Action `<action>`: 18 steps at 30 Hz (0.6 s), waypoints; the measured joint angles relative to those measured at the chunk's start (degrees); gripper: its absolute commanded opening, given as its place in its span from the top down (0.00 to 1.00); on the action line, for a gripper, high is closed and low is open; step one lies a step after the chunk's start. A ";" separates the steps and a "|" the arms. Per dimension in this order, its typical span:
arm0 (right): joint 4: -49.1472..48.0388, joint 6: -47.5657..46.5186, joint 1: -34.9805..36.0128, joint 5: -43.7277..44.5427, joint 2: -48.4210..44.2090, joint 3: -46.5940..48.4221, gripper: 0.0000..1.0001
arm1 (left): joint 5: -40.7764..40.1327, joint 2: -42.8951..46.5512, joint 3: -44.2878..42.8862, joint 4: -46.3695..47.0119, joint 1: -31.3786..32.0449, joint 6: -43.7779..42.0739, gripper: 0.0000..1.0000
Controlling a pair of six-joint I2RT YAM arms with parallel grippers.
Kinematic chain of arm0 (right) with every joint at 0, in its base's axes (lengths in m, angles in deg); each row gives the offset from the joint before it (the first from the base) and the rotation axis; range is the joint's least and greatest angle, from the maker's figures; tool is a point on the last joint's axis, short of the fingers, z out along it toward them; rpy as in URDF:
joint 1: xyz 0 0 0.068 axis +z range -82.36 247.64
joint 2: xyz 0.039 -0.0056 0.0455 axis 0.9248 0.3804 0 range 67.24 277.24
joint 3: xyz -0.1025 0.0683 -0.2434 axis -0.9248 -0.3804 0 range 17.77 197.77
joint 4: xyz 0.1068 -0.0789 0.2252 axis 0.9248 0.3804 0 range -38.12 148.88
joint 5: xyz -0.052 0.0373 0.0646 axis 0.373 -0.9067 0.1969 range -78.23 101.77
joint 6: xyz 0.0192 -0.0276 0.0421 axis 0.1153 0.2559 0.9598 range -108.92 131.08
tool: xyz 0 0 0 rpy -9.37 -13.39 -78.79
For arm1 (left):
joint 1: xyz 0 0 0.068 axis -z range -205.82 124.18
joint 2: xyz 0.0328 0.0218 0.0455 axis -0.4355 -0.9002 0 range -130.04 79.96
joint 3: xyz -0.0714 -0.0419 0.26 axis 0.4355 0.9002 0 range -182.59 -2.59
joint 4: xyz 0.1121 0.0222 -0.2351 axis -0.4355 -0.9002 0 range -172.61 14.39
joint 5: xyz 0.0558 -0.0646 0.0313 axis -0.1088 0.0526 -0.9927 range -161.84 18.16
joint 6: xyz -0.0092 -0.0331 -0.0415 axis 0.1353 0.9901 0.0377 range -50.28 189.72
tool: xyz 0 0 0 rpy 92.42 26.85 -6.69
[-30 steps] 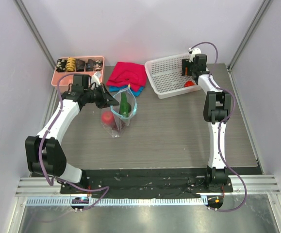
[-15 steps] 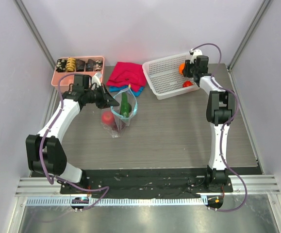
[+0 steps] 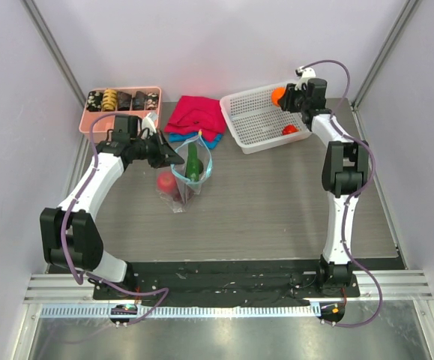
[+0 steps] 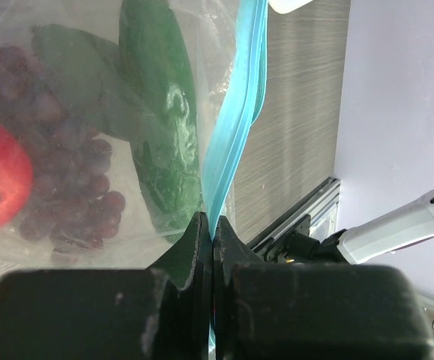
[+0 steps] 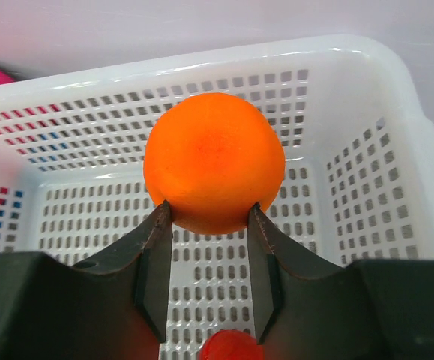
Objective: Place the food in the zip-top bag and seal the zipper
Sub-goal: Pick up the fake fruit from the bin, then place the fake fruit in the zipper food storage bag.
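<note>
From above, the left gripper [image 3: 173, 156] holds the zip-top bag [image 3: 187, 178] left of table centre, with the cucumber [image 3: 193, 161] lying inside it. Far right, the right gripper [image 3: 288, 97] holds the orange [image 3: 278, 95] above the white basket [image 3: 250, 127].

Left wrist: the jaws are pinched tight on the blue zipper [image 4: 235, 142].

Right wrist: the fingers [image 5: 157, 251] clasp only the orange's lower half, so it could roll out mid-carry. The cucumber may also block its entry.

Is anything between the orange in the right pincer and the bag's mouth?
No loose object lies on the line between them. The orange, gripped by the right pincer, would have to clear the left wall of the white basket. The cucumber lies inside the bag, pinched by the left pincer, and probably narrows the mouth.
</note>
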 measured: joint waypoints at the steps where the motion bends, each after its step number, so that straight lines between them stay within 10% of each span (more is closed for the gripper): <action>1: 0.00 0.66 -0.02 -1.09 -0.37 -0.42 0.99 | -0.02 0.00 0.00 -0.02 0.00 -0.17 1.00; 18: -7.39 22.84 9.31 -28.61 -38.69 -30.91 0.99 | 0.02 0.00 -0.61 -0.76 0.00 -0.70 1.00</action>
